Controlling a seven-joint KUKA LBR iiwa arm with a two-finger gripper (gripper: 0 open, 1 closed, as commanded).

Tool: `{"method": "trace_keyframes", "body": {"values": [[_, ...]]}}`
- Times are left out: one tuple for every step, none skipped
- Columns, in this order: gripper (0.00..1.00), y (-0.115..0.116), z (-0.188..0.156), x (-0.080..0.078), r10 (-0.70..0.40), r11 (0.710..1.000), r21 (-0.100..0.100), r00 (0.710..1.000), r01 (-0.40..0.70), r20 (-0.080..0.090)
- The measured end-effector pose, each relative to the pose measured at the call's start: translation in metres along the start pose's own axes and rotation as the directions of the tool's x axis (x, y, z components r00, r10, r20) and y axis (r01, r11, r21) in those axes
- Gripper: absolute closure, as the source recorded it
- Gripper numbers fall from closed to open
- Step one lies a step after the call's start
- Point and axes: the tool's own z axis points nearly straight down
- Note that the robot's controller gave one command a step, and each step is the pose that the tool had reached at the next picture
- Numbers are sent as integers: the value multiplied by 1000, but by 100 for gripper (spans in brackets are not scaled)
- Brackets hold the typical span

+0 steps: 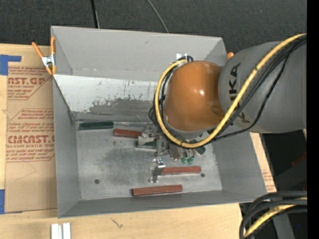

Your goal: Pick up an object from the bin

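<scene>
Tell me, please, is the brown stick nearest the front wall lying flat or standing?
Lying flat: the brown stick rests full-length on the bin floor.

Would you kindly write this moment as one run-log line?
gripper: low in bin | nearest: red-brown stick, at its left end | nearby: lower red-brown stick | hold: none seen

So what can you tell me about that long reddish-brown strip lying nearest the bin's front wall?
The reddish-brown strip is a long, thin, flat bar with squared ends and a dull surface, perhaps wood or plastic; I cannot tell which. It lies flat on the grey floor of the bin, close to the front wall and nearly parallel to it. Nothing touches it; a similar strip lies just behind, apart.
</scene>
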Motion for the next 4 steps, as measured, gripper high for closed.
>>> {"method": "trace_keyframes", "body": {"values": [[0,-50,54,7,-31,1000,0,999,31,-7],[100,-79,86,17,-258,966,-3,966,258,-10],[0,-79,86,17,-258,966,-3,966,258,-10],[0,-79,86,17,-258,966,-3,966,258,-10]]}}
